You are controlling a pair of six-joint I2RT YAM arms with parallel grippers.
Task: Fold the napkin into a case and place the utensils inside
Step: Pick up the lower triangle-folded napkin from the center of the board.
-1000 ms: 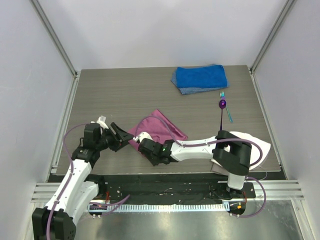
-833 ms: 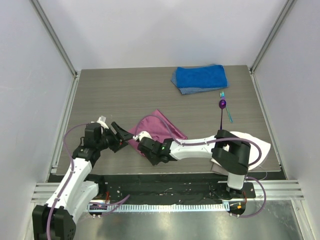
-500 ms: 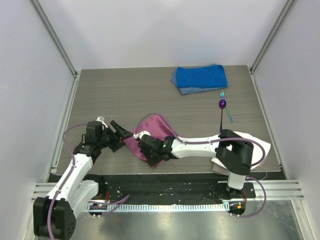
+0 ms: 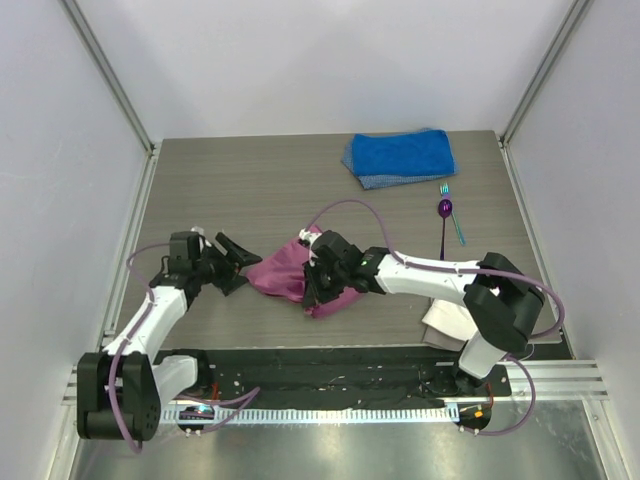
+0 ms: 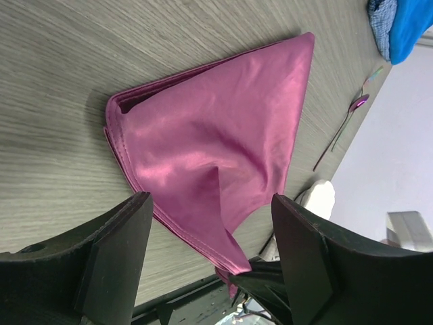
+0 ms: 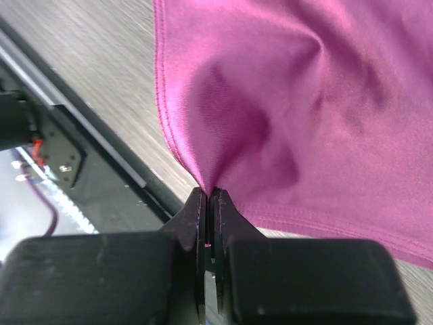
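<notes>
The magenta napkin [image 4: 281, 273] lies folded and bunched near the table's front, left of centre. My right gripper [image 4: 316, 288] is shut on a pinched fold at its near edge [image 6: 210, 195] and lifts the napkin [image 6: 291, 101] into a peak. My left gripper [image 4: 236, 264] is open and empty just left of the napkin [image 5: 216, 142], its fingers [image 5: 111, 261] spread either side of the near corner. The purple spoon [image 4: 444, 209] and teal fork [image 4: 454, 222] lie together at the right, away from both grippers.
A thick blue towel [image 4: 400, 155] lies at the back right. A white cloth [image 4: 452, 318] lies at the front right, under my right arm. The black front rail [image 4: 330, 360] runs just below the napkin. Metal posts and white walls flank the table.
My right gripper has taken hold of the napkin's near edge and pulled it up, bunching the flat cloth. Its arm rose. My left gripper stayed open beside it.
</notes>
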